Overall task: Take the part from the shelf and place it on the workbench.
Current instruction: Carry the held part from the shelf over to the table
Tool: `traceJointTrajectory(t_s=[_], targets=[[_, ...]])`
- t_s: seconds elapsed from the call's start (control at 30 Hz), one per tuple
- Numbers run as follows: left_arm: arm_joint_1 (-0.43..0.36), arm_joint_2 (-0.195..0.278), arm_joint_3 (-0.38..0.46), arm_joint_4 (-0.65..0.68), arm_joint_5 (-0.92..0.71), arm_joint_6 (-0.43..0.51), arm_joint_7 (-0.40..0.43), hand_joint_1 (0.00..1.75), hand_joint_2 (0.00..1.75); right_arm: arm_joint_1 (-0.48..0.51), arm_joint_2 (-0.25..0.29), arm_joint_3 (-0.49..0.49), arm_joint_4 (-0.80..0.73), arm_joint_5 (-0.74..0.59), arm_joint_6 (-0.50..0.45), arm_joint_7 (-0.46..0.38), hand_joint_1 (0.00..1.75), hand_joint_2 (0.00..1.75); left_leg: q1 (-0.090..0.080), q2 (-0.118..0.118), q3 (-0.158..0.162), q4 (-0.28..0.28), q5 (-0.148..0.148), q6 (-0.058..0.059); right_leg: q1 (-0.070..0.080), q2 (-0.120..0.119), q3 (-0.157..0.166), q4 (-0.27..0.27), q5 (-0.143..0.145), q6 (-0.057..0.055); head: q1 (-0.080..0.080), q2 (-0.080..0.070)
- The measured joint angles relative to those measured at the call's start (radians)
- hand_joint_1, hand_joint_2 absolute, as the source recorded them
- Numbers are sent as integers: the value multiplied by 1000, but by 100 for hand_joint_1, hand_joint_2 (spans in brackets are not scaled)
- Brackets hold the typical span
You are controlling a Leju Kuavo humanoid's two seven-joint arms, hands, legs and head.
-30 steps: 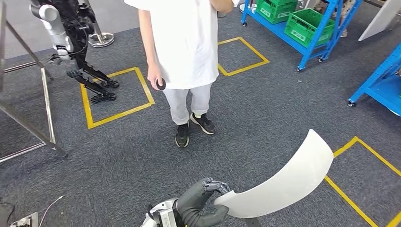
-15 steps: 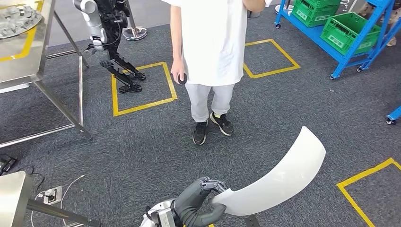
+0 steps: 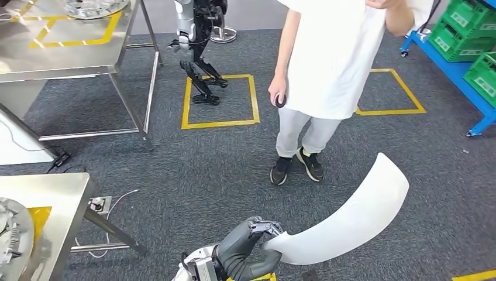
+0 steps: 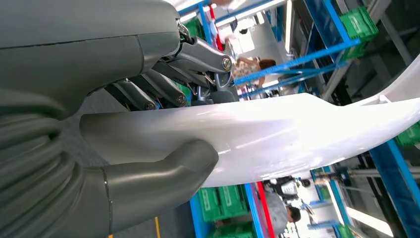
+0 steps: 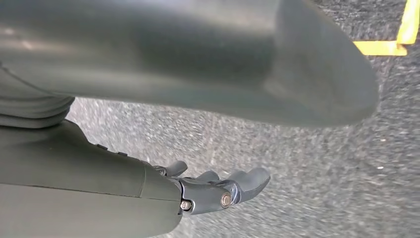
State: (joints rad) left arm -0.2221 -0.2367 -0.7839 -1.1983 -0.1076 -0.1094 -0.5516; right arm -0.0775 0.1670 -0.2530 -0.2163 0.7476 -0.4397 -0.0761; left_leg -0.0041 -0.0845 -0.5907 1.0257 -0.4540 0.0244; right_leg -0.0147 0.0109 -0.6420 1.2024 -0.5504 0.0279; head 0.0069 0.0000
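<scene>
Part (image 3: 351, 219) remained gripped at one end by left hand (image 3: 248, 243).
View had turned: steel table (image 3: 58, 199) appeared lower left; right hand (image 5: 218, 191) hung empty, fingers apart.

Bright, even light — right wrist blurred

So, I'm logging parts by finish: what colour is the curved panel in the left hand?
Plain glossy white; the curved panel shows best in the head view.
</scene>
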Motion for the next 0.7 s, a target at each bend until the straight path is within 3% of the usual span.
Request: traceJointTrajectory(t_s=[0.07, 0.1, 0.13, 0.2, 0.27, 0.33, 0.4, 0.43, 0.47, 0.5, 0.57, 0.6, 0.63, 0.7], targets=[[-2, -1, 0, 0, -3, 2, 0, 175, 175, -2, 0, 0, 0, 6, 3, 12, 0, 0, 1, -26, -4, 7, -1, -10, -4, 40, 52, -122, 50, -3, 1, 0], [-3, -1, 0, 0, -4, 2, 0, 175, 175, -2, -1, 0, 1, 8, 4, 18, 0, 0, 1, -37, -8, 8, 0, -17, -4, 54, 65, -155, 58, -6, 2, 0], [-4, -2, 0, 0, -5, 2, 0, 175, 175, -3, -1, 0, 1, 9, 6, 22, 0, 0, 1, -46, -11, 7, 2, -24, -1, 57, 68, -163, 55, -10, 2, 0], [-5, -2, 0, 0, -6, 2, 0, 175, 175, -4, -1, 0, 1, 12, 7, 28, 0, 0, 3, -61, -18, 2, 7, -37, 0, 35, 68, -169, 62, -24, 1, 0], [-7, -2, 0, -2, -6, 2, 0, 175, 175, -4, -2, 0, 1, 17, 12, 33, 0, 0, 1, -24, -36, 34, -16, -46, -1, 11, 69, -176, 68, -41, -6, 0], [-9, -3, 0, -4, -7, -2, 1, 175, 175, -1, -2, 0, 1, 22, 17, 43, 0, 0, -1, 45, -86, 145, -82, -51, 2, -16, 69, -179, 69, -51, -15, 0], [-9, -4, 0, -5, -8, -7, 1, 175, 175, 5, -4, 0, 1, 26, 18, 53, 0, 0, 1, 73, -142, 271, -137, -55, 6, -49, 68, -178, 68, -54, -19, 0], [-9, -4, 0, -5, -8, -9, 1, 175, 175, 8, -5, 0, 1, 27, 18, 57, 0, 0, 1, 78, -150, 292, -139, -55, 7, -65, 67, -178, 68, -54, -19, 0], [-9, -4, 0, -6, -8, -11, 2, 175, 175, 8, -6, 0, 1, 29, 18, 62, 0, 0, 1, 81, -135, 272, -123, -54, 8, -79, 67, -178, 67, -54, -19, 0], [-10, -4, 0, -7, -8, -13, 2, 175, 175, 7, -6, 0, 1, 31, 18, 66, 0, 0, 1, 89, -100, 214, -93, -52, 8, -93, 68, -177, 67, -53, -19, 0], [-12, -6, 0, -13, -8, -16, 2, 175, 175, 7, -6, 0, 1, 34, 18, 76, 0, 0, -4, 132, -18, 70, -43, -42, 11, -115, 72, -176, 63, -47, -20, 0], [-15, -8, 0, -17, -8, -17, 2, 175, 175, 7, -6, 0, 1, 35, 18, 82, 0, 0, -7, 147, 7, 24, -31, -36, 12, -125, 74, -175, 61, -42, -19, 0], [-17, -10, 0, -21, -8, -18, 2, 175, 175, 8, -6, 0, 1, 36, 18, 87, 0, 0, -10, 155, 17, 3, -28, -30, 14, -133, 76, -175, 60, -36, -18, 0], [-19, -12, 0, -26, -8, -20, 3, 175, 175, 8, -6, 0, 1, 36, 18, 92, 0, 0, -12, 132, 16, -2, -23, -19, 11, -148, 80, -176, 59, -23, -17, 0]])
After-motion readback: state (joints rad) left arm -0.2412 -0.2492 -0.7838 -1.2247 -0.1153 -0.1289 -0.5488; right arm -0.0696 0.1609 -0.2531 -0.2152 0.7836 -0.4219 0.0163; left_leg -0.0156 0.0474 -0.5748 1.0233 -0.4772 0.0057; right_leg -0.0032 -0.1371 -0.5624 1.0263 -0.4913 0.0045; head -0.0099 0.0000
